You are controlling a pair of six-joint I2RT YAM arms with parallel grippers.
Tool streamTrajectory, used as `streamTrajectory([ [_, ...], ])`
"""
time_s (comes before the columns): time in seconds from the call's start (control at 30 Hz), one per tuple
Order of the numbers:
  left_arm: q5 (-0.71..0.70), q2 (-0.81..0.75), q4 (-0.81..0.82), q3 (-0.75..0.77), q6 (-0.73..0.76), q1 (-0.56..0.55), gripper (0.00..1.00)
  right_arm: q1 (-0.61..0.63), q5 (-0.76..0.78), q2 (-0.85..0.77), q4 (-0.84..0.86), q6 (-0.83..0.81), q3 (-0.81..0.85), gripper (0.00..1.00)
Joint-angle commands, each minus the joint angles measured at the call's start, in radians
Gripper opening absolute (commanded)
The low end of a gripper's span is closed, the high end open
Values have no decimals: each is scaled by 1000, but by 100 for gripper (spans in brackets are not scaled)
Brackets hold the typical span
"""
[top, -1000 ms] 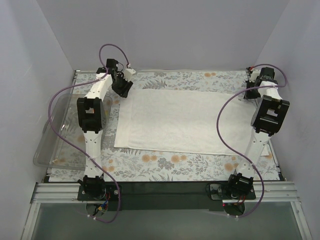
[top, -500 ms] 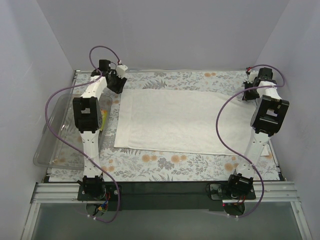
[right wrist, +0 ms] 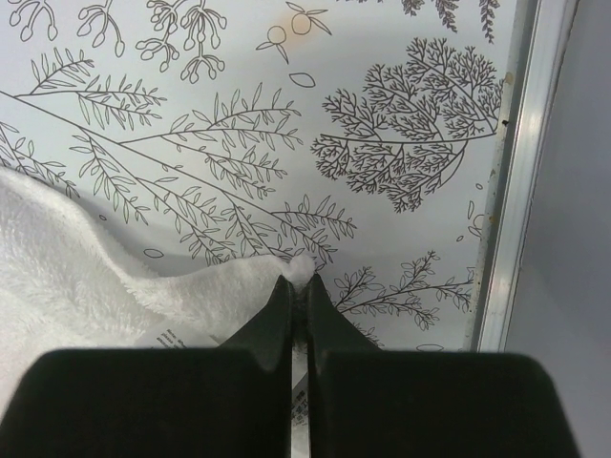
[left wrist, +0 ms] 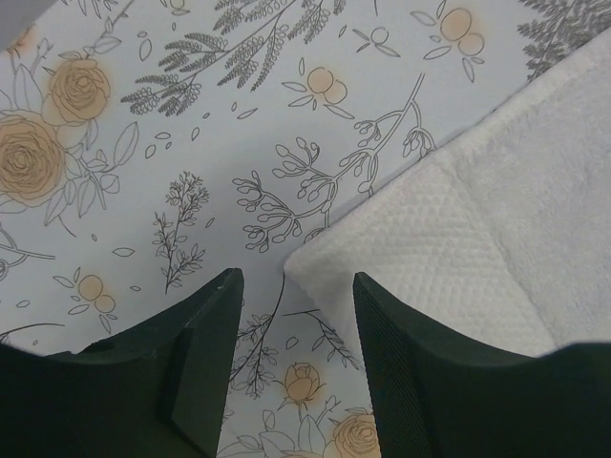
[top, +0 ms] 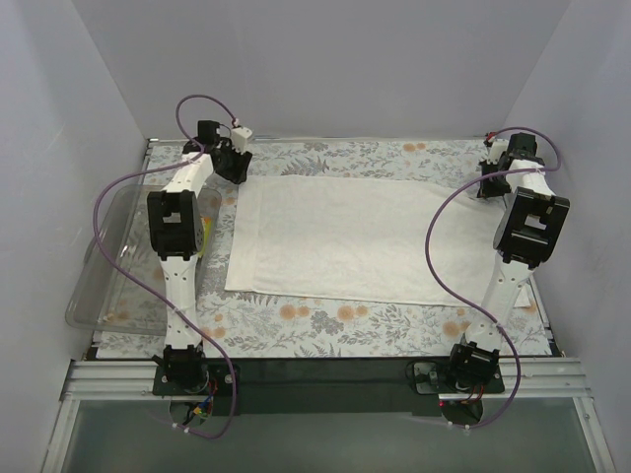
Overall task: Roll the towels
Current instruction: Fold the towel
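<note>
The large white towel [top: 345, 236] lies spread flat on the fern-patterned table covering. My left gripper [top: 237, 169] hangs at the towel's far left corner. In the left wrist view the left gripper [left wrist: 296, 279] is open, and the towel [left wrist: 477, 219] corner lies just ahead of the gap, touched by neither finger. My right gripper [top: 490, 185] is at the far right corner. In the right wrist view the right gripper [right wrist: 299, 281] is shut on the tip of the towel [right wrist: 76, 267] corner, with the printed tag [right wrist: 177, 339] beside the fingers. A bit of the orange and green cloth [top: 201, 235] shows behind the left arm.
A clear plastic tray [top: 99, 266] sits at the left edge of the table, partly off it. The table's metal rim [right wrist: 501, 191] runs close to the right of the right gripper. Grey walls close in the back and both sides.
The left gripper has shifted a little back and left, from over the towel's corner to just outside it. The right arm has stayed where it was.
</note>
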Motion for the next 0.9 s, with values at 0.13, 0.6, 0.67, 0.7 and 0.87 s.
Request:
streamTrajectory([
  [0.13, -35, 21, -1, 26, -6, 7, 46, 7, 9, -32, -38, -13, 28, 1],
  [0.6, 101, -34, -21, 58, 1, 18, 0, 5, 2, -51, -47, -47, 57, 1],
  [0.67, 120, -52, -20, 65, 1, 20, 0, 4, 2, -67, -47, -53, 63, 1],
  [0.7, 132, -64, -15, 62, 1, 20, 0, 2, -1, -75, -47, -54, 67, 1],
  [0.87, 175, -149, -8, 30, 10, 58, 0, -1, -17, -120, -45, -57, 72, 1],
])
